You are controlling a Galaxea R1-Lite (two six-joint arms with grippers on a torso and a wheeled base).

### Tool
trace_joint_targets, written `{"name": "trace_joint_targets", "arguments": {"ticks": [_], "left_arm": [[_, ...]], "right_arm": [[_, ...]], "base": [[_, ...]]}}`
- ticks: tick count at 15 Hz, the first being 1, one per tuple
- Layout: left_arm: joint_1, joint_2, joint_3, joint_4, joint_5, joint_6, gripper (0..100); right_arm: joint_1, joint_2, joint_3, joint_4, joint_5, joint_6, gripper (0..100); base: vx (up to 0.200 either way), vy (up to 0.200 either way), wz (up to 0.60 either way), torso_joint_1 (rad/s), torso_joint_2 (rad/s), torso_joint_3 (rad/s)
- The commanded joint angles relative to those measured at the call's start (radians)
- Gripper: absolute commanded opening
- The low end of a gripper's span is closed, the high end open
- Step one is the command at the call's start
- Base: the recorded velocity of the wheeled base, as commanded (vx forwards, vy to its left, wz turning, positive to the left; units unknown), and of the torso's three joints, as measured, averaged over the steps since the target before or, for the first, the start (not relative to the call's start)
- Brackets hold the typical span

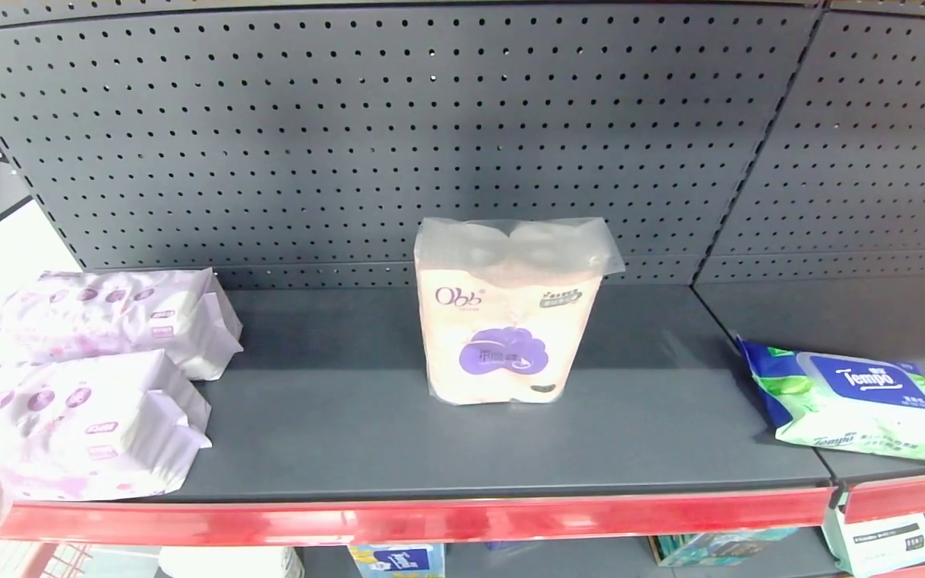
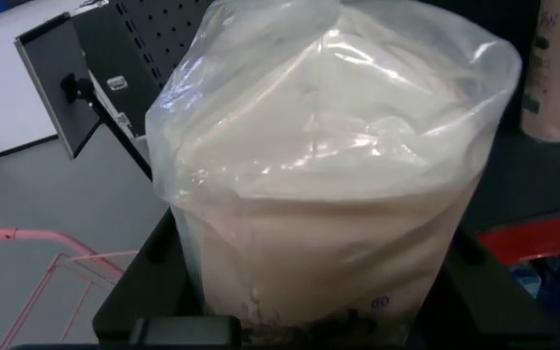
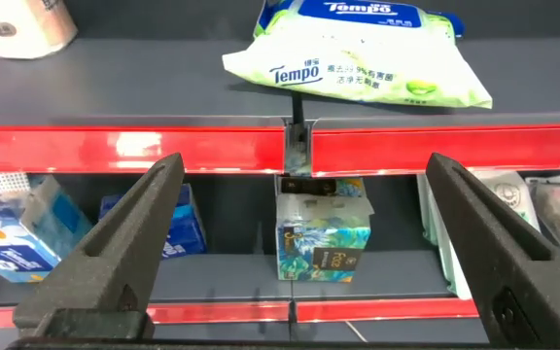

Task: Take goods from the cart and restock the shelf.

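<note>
Presently I am gripping an upright toilet-roll pack [image 2: 329,175] in my left gripper [image 2: 309,301], left of the shelved pack [image 1: 507,313] (my right gripper [image 3: 304,170] is hanging open, right of it).

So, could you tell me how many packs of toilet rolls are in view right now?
2. One toilet-roll pack stands upright in the middle of the shelf; the second pack is held in the left gripper, off the shelf's left end. Others may be hidden.

The shelf [image 1: 334,417] is matt metal, the tissue pack [image 2: 329,165] glossy plastic.
</note>
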Motion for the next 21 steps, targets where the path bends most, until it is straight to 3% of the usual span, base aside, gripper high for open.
{"name": "trace_joint_targets", "arguments": {"ticks": [1,4,5,6,10,12,15,17,19,21], "left_arm": [[-0.001,0.004,-0.018,0.001,-0.018,0.0,0],[-0.057,0.005,-0.021,0.001,-0.033,-0.022,0],[-0.123,0.02,-0.029,0.001,-0.033,-0.054,0],[-0.152,0.036,-0.035,0.001,-0.033,-0.088,0],[-0.222,0.145,-0.082,-0.007,-0.044,-0.217,0],[-0.222,0.2,-0.086,-0.009,-0.047,-0.22,0],[-0.224,0.349,-0.148,-0.061,-0.053,-0.22,0],[-0.224,0.405,-0.156,-0.087,-0.085,-0.22,0],[-0.224,0.413,-0.141,-0.081,-0.173,-0.221,0],[-0.224,0.43,-0.148,-0.079,-0.19,-0.224,0]], "right_arm": [[0.0,0.001,0.002,0.0,0.0,0.0,100],[0.0,0.001,0.0,0.0,0.0,0.0,100],[0.0,0.001,0.0,0.001,0.0,-0.003,100],[0.001,0.003,-0.001,0.001,0.0,-0.003,100],[-0.017,0.033,-0.001,0.001,-0.006,-0.002,100],[-0.015,0.058,-0.064,0.001,-0.01,0.009,100],[-0.009,0.647,-0.661,0.015,-0.015,0.339,100],[0.003,0.777,-0.65,0.0,0.022,0.267,100],[0.027,0.9,-0.675,-0.031,0.046,0.221,100],[0.139,1.024,-0.781,-0.032,0.128,0.211,100]], "base": [[0.0,0.0,0.0,0.0,0.0,0.0],[0.0,0.0,0.0,0.0,0.0,0.0],[0.0,0.0,0.0,0.0,0.0,0.0],[0.0,0.0,0.0,0.0,0.0,0.0],[0.0,0.0,0.0,0.0,0.0,0.0],[0.0,0.0,0.0,0.0,0.0,0.0],[0.0,0.0,0.0,0.0,0.0,0.0],[0.0,0.0,0.0,0.0,0.0,0.0],[0.0,0.0,0.0,0.0,0.0,0.0],[0.0,0.0,0.0,0.0,0.0,0.0]]}}
